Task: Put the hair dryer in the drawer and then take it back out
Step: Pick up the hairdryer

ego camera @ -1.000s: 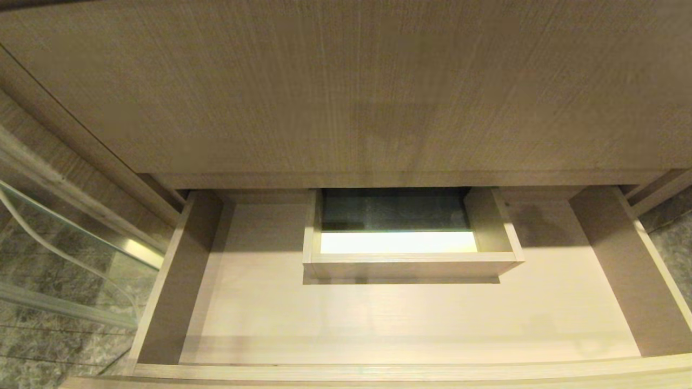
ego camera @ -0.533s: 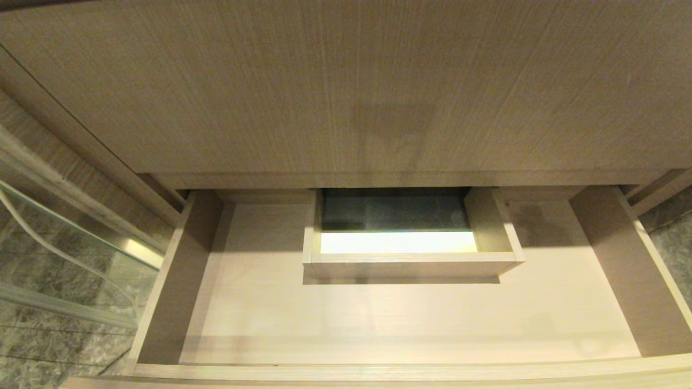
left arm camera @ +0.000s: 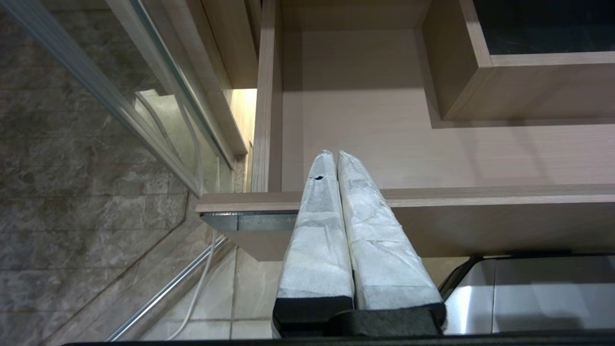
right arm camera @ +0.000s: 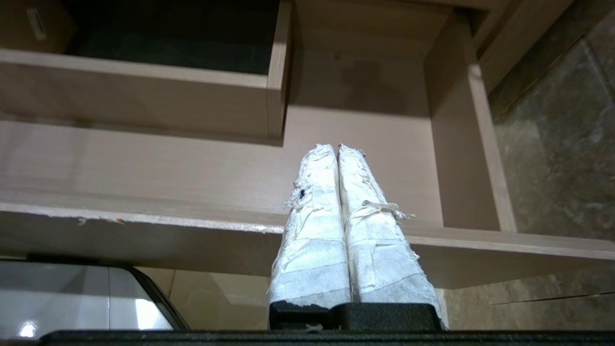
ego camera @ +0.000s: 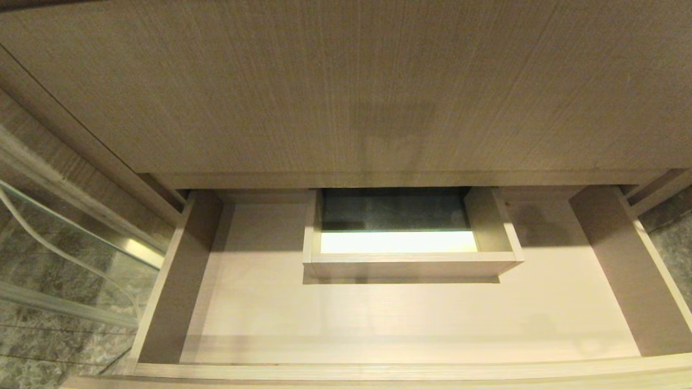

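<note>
Nearest the robot, both arms sat parked low in front of the pulled-out drawer, neither showing in the head view. From the left wrist view, the left gripper [left arm camera: 333, 154] had its two white tape-wrapped fingers [left arm camera: 317, 230] pressed together with nothing between them, and from the right wrist view the right gripper [right arm camera: 335, 148] stood the same way, its frayed white-taped fingers [right arm camera: 375, 230] closed on nothing. Below each gripper lay a shiny grey part of the robot's base [left arm camera: 528, 293].

Just past the fingertips of both grippers ran the low flat front rail of the very wide, shallow, light wood-grain drawer [ego camera: 378, 371], standing open. Beyond the rail stretched its pale floor (bare in all three views; the hair dryer showed in none of them). Farther from the grippers, at the middle back, stood the rectangular boxed wooden cutout [ego camera: 411, 266], dark inside with a bright strip along its near edge. It lay between the two grippers, off to the right of the left one and to the left of the right one.

Farthest off, above the drawer, rose the taller wood-grain panel [ego camera: 346, 86]. Out to the left of the left gripper stood a clear glass partition with a metal frame [ego camera: 70, 237] over mottled grey stone tiles [left arm camera: 72, 192].
</note>
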Motion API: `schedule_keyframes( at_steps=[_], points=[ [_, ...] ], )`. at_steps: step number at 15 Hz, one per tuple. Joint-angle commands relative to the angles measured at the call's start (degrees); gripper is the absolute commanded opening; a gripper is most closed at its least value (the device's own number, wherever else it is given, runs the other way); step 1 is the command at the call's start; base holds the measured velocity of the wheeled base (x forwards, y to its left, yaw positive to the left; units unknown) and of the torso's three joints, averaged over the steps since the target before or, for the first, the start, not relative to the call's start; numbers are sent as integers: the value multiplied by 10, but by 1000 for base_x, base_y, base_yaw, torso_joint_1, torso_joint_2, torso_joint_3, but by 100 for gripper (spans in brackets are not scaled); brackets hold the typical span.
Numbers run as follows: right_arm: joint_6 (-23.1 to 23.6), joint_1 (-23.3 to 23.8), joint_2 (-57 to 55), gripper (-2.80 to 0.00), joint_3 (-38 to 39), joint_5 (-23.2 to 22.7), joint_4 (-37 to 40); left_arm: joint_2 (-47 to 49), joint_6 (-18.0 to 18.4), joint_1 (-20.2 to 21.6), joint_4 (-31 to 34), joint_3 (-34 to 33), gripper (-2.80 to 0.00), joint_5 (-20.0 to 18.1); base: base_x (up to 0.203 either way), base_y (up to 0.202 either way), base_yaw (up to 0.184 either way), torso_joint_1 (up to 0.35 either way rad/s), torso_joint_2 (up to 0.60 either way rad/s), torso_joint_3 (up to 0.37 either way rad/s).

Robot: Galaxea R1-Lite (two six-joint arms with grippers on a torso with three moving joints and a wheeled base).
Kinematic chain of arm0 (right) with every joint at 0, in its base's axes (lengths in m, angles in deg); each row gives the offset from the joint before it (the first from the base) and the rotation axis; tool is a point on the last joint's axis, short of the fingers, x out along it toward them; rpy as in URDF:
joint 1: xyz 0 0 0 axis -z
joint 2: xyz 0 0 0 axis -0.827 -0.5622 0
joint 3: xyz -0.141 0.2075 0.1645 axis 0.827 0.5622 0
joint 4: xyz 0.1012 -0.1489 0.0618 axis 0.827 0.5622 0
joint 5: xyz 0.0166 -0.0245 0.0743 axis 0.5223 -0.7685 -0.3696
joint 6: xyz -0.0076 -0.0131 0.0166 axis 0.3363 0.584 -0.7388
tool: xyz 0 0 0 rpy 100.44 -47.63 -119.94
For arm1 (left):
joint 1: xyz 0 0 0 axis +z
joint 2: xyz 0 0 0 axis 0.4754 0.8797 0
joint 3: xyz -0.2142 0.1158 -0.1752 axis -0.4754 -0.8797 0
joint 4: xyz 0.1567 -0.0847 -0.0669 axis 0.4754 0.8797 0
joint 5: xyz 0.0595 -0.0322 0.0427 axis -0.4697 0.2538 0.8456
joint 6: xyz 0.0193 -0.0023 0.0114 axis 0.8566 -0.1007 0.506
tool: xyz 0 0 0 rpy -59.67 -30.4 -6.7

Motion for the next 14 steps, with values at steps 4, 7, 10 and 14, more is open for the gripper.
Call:
schedule_keyframes(
  at_steps=[4,7,10,14],
  points=[
    [0,0,0,-280,1,0,-1,-1,0,0,-1,0,-280,0,0,0,0,185,-98,-79],
    [0,0,0,-280,1,0,-1,-1,0,0,-1,0,-280,0,0,0,0,255,-394,-242],
    [2,0,0,-280,1,0,-1,-1,0,0,-1,0,-280,0,0,0,0,165,-596,-167],
    [3,0,0,-280,1,0,0,0,0,0,-1,0,-280,0,0,0,0,64,-141,-52]
  ],
)
